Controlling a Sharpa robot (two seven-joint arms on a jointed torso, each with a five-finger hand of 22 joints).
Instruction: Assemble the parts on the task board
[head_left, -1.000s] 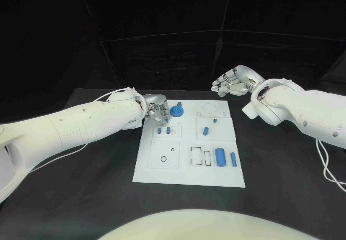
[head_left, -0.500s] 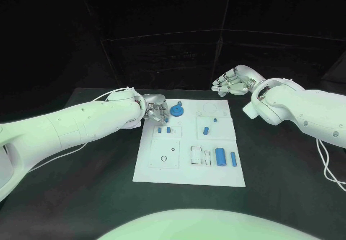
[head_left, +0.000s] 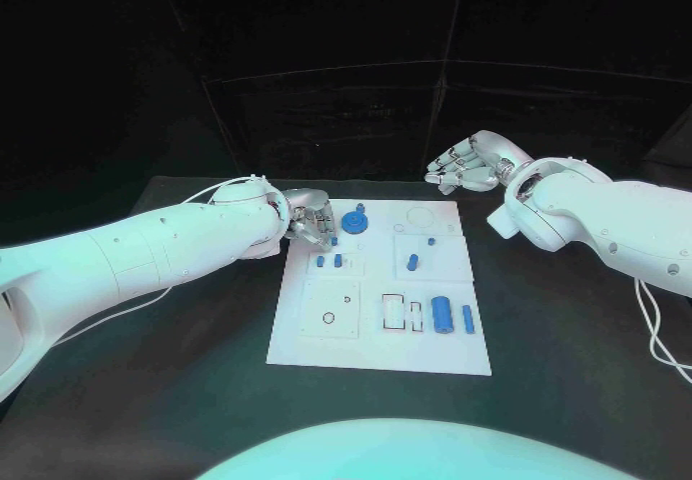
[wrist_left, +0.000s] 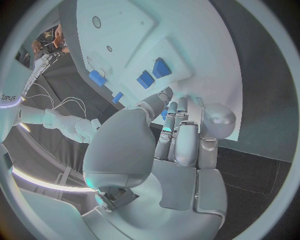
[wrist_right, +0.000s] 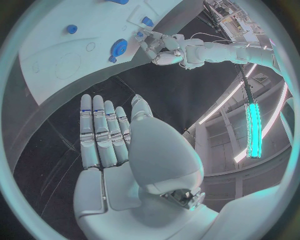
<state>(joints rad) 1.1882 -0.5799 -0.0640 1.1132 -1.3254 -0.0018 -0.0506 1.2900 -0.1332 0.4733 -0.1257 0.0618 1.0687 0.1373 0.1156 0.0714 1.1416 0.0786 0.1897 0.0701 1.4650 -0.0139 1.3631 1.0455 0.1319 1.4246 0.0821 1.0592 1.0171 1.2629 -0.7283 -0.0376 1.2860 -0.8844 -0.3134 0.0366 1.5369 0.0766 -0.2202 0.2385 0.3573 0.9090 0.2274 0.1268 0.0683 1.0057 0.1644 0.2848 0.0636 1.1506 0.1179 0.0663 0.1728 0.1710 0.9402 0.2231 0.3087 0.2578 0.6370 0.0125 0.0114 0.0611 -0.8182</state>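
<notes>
Our left hand fingers curled together over the board corner, grip unclear, blue parts just beside, our right hand spread empty beyond the board

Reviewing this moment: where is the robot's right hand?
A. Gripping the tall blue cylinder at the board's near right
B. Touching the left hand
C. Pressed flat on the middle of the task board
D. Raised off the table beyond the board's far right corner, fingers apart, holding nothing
D: the head view shows the right hand up beyond the far right corner of the task board, and its wrist view shows straight, empty fingers.
</notes>
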